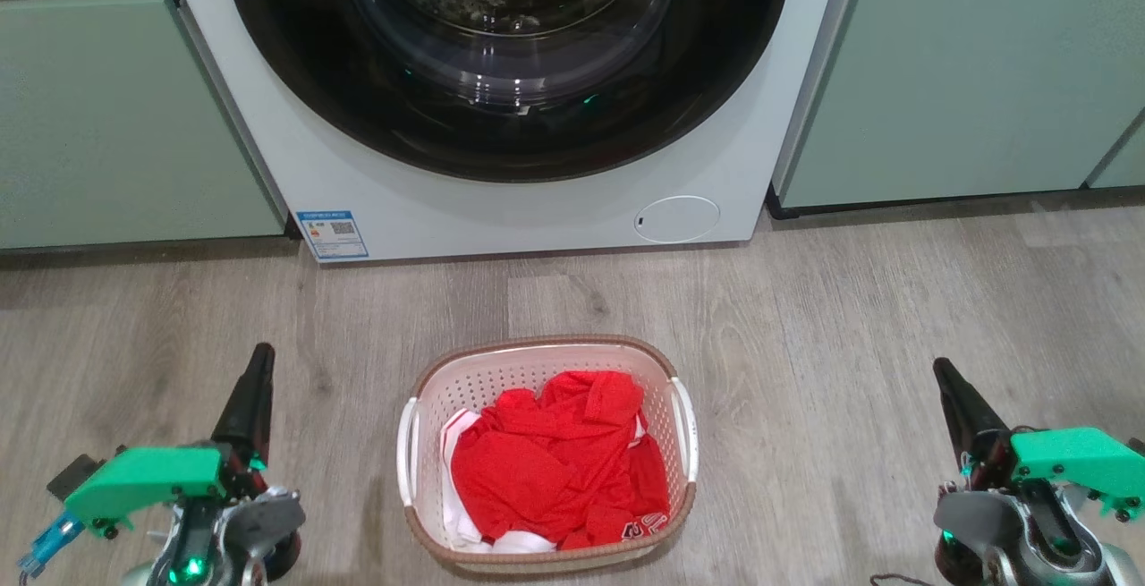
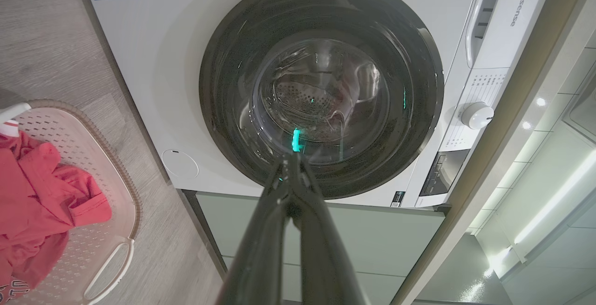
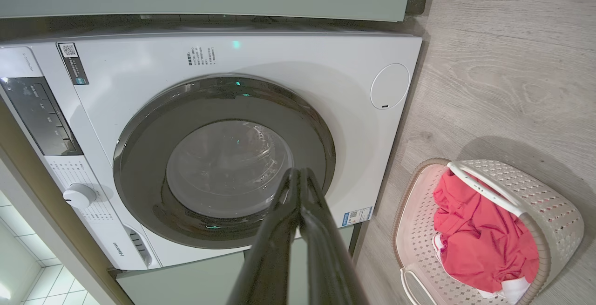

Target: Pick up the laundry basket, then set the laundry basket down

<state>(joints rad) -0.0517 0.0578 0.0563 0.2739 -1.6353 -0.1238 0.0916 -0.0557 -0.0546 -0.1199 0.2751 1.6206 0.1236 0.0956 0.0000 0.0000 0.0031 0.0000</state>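
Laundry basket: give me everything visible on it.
The laundry basket is a small rounded-rectangular tub, cream plastic by the look, with perforated walls, a brown woven-look rim and a white handle on each side. It stands upright on the wood-look floor before the washer, apart from it. Red clothing with some white fabric lies inside. The left pincer and right pincer, both shut, flank it without touching.

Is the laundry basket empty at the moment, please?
No, red and white clothing lies heaped inside the laundry basket, covering most of its floor.
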